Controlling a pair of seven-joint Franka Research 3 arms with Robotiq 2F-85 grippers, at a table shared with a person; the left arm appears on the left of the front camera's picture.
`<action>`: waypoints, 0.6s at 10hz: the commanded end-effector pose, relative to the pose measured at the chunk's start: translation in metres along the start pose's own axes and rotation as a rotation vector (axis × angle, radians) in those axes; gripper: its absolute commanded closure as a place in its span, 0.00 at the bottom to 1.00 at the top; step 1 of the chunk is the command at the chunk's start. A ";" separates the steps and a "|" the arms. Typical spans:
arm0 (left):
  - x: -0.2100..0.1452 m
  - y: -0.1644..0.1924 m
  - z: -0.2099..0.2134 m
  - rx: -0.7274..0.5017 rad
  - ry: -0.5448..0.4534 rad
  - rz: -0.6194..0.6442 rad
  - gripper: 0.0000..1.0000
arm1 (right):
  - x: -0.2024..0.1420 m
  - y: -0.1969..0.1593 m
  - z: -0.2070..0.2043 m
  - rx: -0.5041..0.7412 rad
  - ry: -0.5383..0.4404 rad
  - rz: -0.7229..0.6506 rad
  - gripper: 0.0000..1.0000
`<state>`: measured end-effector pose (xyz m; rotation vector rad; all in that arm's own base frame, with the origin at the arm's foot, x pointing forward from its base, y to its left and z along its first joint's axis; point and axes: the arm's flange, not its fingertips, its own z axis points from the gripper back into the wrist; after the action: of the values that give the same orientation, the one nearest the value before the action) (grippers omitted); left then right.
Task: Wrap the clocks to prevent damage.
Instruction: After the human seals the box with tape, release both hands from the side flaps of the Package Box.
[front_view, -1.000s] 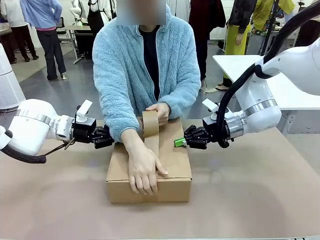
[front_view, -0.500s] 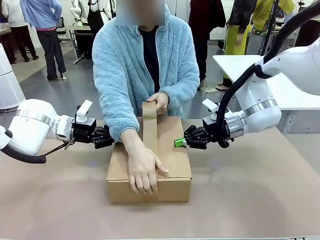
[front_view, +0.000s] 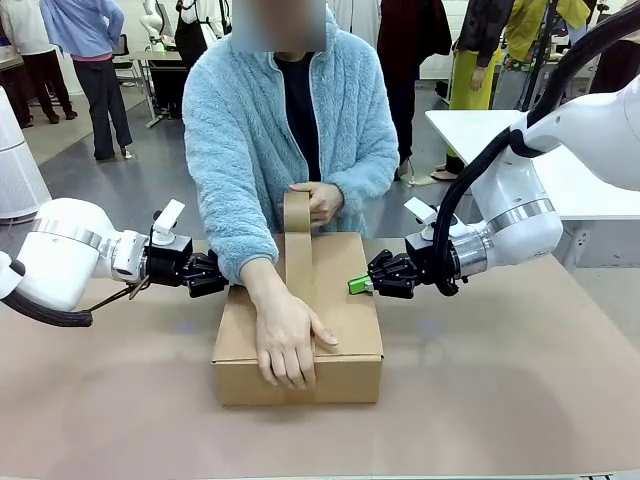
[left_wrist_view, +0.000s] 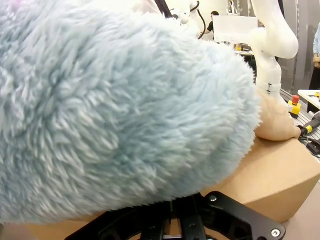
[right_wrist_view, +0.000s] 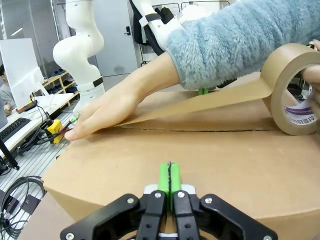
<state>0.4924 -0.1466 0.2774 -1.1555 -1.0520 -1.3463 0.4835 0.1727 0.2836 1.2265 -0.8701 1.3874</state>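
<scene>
Clocks not visible, presumably inside the closed cardboard box (front_view: 298, 330). Person's hand (front_view: 288, 340) pins the tape strip (front_view: 299, 268) at the near edge while the other pulls the brown tape roll (right_wrist_view: 290, 90) back along the seam. Right gripper (front_view: 360, 284) pressed together, fingertips over the lid's edge. Left gripper (front_view: 222, 281) at the opposite side; it's shut.

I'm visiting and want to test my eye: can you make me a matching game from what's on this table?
Things:
1. cardboard box
2. tape roll
3. right gripper
4. person's flat hand

States:
A. fingers shut, green pads together, over the lid's edge
B. held up at the box's far edge, strip pulled out
C. lying closed on the table
D. pressing the tape strip onto the lid

Pairs: 1-C, 2-B, 3-A, 4-D
</scene>
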 end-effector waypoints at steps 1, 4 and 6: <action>-0.001 0.001 -0.003 0.014 0.000 0.001 0.99 | -0.005 0.002 -0.002 -0.021 0.003 -0.007 0.99; -0.001 0.001 -0.003 0.014 0.000 0.001 0.99 | -0.005 0.002 -0.002 -0.021 0.003 -0.007 0.99; -0.001 0.001 -0.003 0.014 0.000 0.001 0.99 | -0.005 0.002 -0.002 -0.021 0.003 -0.007 0.99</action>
<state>0.4924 -0.1466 0.2775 -1.1555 -1.0521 -1.3463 0.4835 0.1727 0.2836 1.2265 -0.8702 1.3873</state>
